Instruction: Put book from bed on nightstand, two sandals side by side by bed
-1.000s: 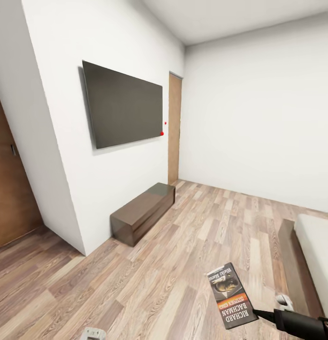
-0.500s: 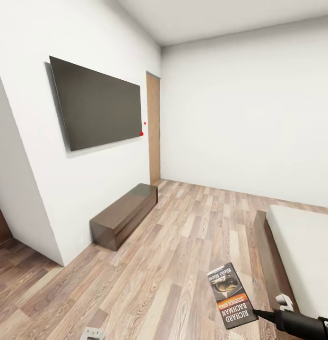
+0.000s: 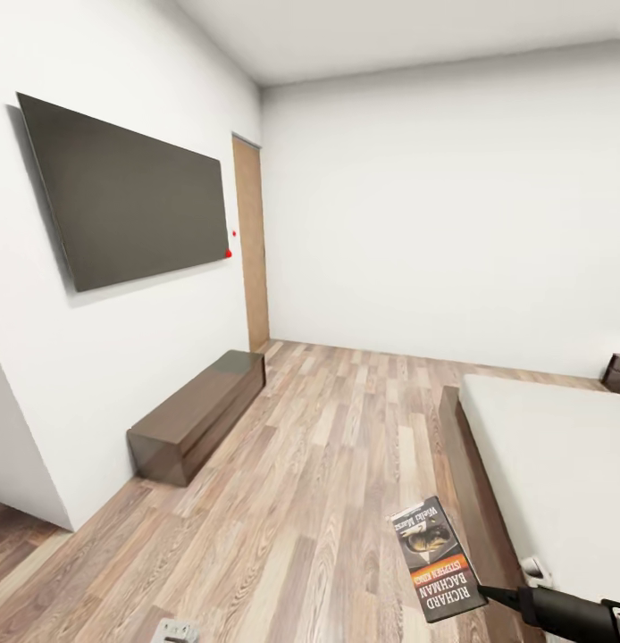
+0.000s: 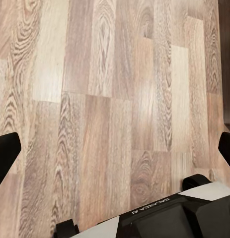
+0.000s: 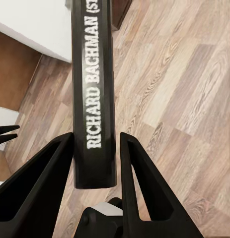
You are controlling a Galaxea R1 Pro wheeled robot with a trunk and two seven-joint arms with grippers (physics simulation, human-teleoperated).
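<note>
Head view: television (image 3: 131,205) on left wall, low cabinet (image 3: 198,415) on floor (image 3: 328,482) below it, door (image 3: 250,241) further along. Bed (image 3: 542,464) at right; nightstand (image 3: 619,372) behind its far end. Book (image 3: 437,558) in front, left of bed, above floor.

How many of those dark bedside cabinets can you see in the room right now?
1. A nightstand peeks in at the far right edge of the head view, beyond the bed. Another may sit out of frame. The long low cabinet under the TV is different furniture.
</note>
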